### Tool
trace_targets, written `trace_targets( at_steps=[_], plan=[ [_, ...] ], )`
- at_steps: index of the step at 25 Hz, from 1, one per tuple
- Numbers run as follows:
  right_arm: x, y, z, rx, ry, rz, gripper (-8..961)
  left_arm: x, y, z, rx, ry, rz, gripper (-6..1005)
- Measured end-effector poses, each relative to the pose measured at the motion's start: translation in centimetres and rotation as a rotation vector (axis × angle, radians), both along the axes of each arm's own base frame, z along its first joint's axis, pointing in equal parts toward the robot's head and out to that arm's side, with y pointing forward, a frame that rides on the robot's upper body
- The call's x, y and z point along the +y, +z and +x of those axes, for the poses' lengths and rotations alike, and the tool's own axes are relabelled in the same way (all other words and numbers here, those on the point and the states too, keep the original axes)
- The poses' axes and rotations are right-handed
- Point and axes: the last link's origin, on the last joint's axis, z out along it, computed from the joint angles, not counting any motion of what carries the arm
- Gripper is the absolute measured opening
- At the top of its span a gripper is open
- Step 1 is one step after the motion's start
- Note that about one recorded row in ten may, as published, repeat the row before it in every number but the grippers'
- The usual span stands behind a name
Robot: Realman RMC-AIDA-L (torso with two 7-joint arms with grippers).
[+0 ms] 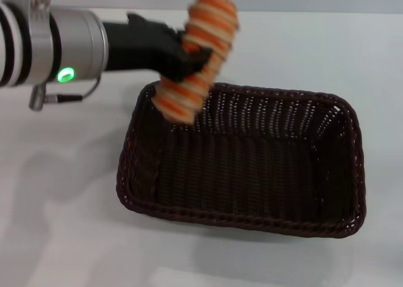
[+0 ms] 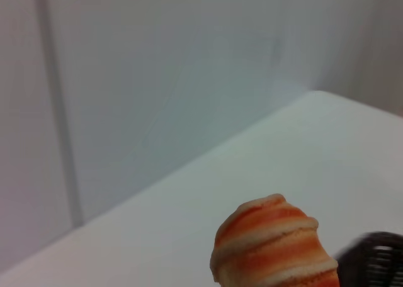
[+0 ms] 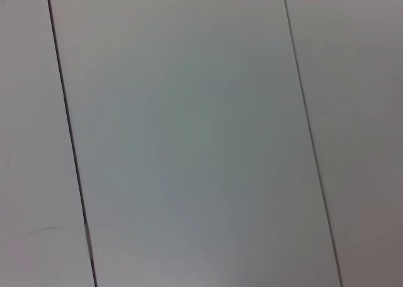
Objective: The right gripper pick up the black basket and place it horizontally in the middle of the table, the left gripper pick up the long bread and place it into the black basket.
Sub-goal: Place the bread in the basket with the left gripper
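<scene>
The black basket (image 1: 252,167) lies lengthwise across the middle of the white table (image 1: 56,236), and it holds nothing. My left gripper (image 1: 192,57) reaches in from the left and is shut on the long bread (image 1: 196,57). The orange-and-tan striped loaf is held tilted in the air above the basket's far left corner. In the left wrist view one end of the bread (image 2: 274,243) shows, with a bit of the basket's rim (image 2: 374,258) beside it. My right gripper is not in view; its wrist camera shows only a panelled wall.
A pale panelled wall (image 2: 157,79) stands behind the table's far edge. Bare tabletop surrounds the basket on all sides.
</scene>
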Motion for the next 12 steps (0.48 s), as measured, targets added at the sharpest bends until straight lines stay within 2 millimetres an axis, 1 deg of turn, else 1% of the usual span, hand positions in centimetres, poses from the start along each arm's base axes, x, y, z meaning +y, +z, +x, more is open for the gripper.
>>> trace_targets(
  at_steps=[2, 4, 6, 12],
  plan=[
    [0.0, 0.0, 0.0, 0.001, 0.001, 0.0, 838, -0.8, -0.4, 0.0, -0.025, -0.021, -0.049, 428],
    [0.1, 0.0, -0.1, 0.001, 0.004, 0.0, 838, -1.0, -0.8, -0.2, -0.037, -0.026, -0.079, 408],
    [0.2, 0.0, -0.2, 0.001, 0.007, 0.0, 838, -0.9, -1.1, -0.4, -0.038, -0.021, -0.091, 388],
    [0.3, 0.1, -0.3, -0.003, 0.016, 0.008, 839, -0.1, -1.7, -0.8, -0.035, -0.01, -0.101, 414]
  ],
)
